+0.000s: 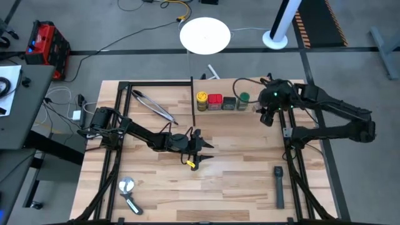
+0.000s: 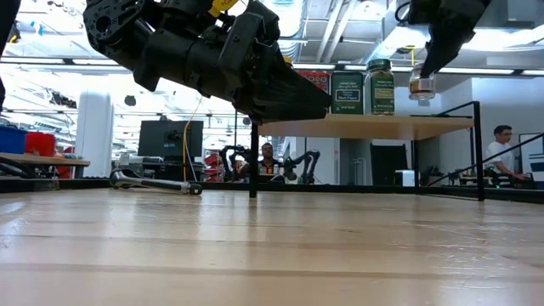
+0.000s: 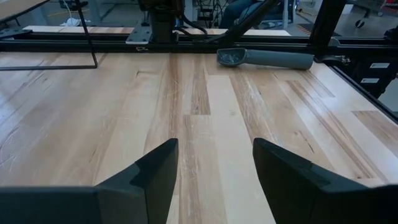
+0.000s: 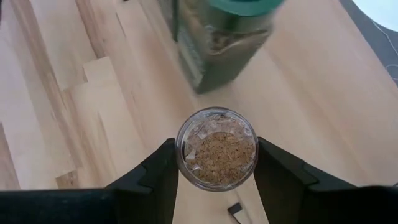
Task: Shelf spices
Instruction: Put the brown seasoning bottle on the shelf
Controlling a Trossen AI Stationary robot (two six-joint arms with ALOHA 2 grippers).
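Hovering near the middle of the high view, the left gripper (image 1: 199,150) has its fingers spread with nothing between them above the bare tabletop (image 1: 237,181). Up and to the right, the shelf (image 1: 250,94) carries a row of spices: yellow jar (image 1: 202,100), red tin (image 1: 215,101), dark grey tin (image 1: 229,103) and green-lidded jar (image 1: 244,100). At the row's right end, the right gripper (image 4: 214,163) clasps the small clear-tan jar (image 4: 216,149) just beside the green-lidded one, above the shelf.

Left jaws parted over bare tabletop (image 3: 205,118), grey-handled tool (image 3: 264,58) beyond
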